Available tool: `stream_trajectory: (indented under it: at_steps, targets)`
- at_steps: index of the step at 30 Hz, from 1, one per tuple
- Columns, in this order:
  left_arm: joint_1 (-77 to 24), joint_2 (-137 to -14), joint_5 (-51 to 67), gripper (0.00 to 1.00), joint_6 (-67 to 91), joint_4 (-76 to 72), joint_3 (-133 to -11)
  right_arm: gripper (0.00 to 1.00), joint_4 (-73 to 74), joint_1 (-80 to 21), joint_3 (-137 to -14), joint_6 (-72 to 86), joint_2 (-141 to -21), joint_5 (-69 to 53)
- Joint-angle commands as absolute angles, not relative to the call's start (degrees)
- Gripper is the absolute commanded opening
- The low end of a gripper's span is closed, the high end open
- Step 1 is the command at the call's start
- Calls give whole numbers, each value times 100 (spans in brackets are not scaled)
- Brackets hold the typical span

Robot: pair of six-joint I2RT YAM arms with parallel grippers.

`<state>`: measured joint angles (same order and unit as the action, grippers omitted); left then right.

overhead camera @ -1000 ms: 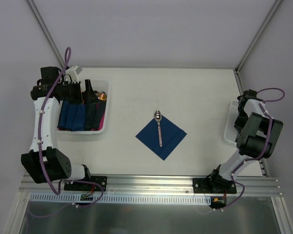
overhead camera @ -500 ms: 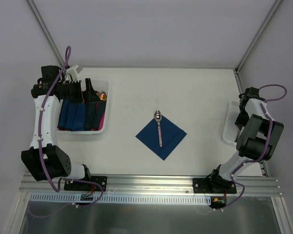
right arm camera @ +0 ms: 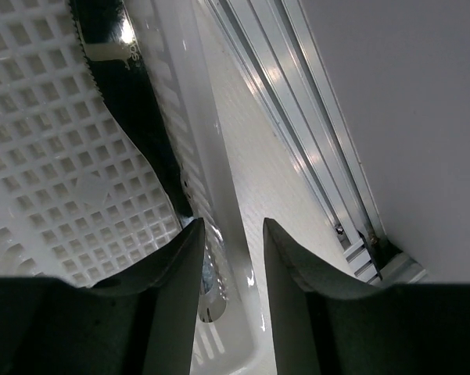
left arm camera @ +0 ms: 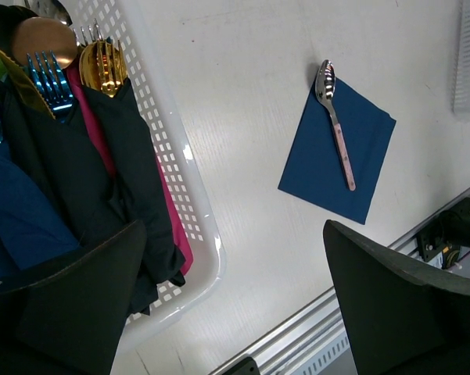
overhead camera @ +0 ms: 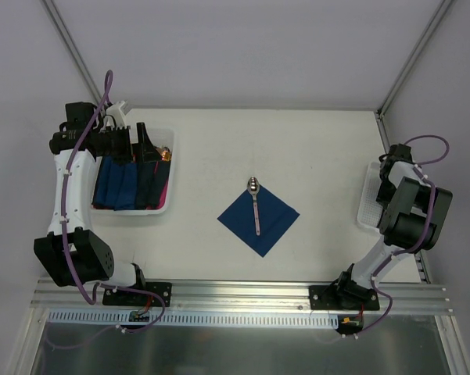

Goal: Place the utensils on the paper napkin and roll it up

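Left wrist view: your left gripper [left arm camera: 233, 234] hangs released; spoon [left arm camera: 335, 125] lies on paper napkin [left arm camera: 367, 168], right of centre. Whether the right gripper [right arm camera: 233, 226] grasps anything, you cannot tell.

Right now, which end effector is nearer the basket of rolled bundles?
Left. The left end effector hangs over the basket; the right end effector is across the table, over the right-edge tray.

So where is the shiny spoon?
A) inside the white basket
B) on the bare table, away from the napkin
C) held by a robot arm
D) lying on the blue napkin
D: the spoon lies along the blue napkin, with its bowl at the far corner.
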<state>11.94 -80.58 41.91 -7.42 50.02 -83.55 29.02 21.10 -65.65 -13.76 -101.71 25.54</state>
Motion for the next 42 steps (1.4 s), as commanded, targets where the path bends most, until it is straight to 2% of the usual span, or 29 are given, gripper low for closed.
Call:
stream_trajectory:
  at_steps: [1, 15, 22, 28, 29, 42]
  targets:
    - [1151, -8130, 4421, 99, -782, 5054, -8569, 39, 2278, 2031, -6346, -1906, -9879, 2777]
    - [1151, -8112, 4456, 99, -747, 5054, -8719, 47, 2241, 1776, -6565, -2232, -10573, 3216]
    - [1143, -8033, 4403, 99, -782, 5071, -8754, 46, 2250, 1749, -6565, -2276, -10626, 3252]
    - [1143, -8007, 4412, 99, -791, 5098, -8798, 65, 2505, 1696, -6741, -2118, -10697, 3235]
    - [1151, -7998, 4412, 99, -791, 5106, -8780, 71, 2505, 1688, -6741, -2066, -10661, 3226]
    - [1151, -8033, 4509, 99, -729, 5106, -8789, 76, 2821, 1345, -7013, -2004, -9669, 3242]
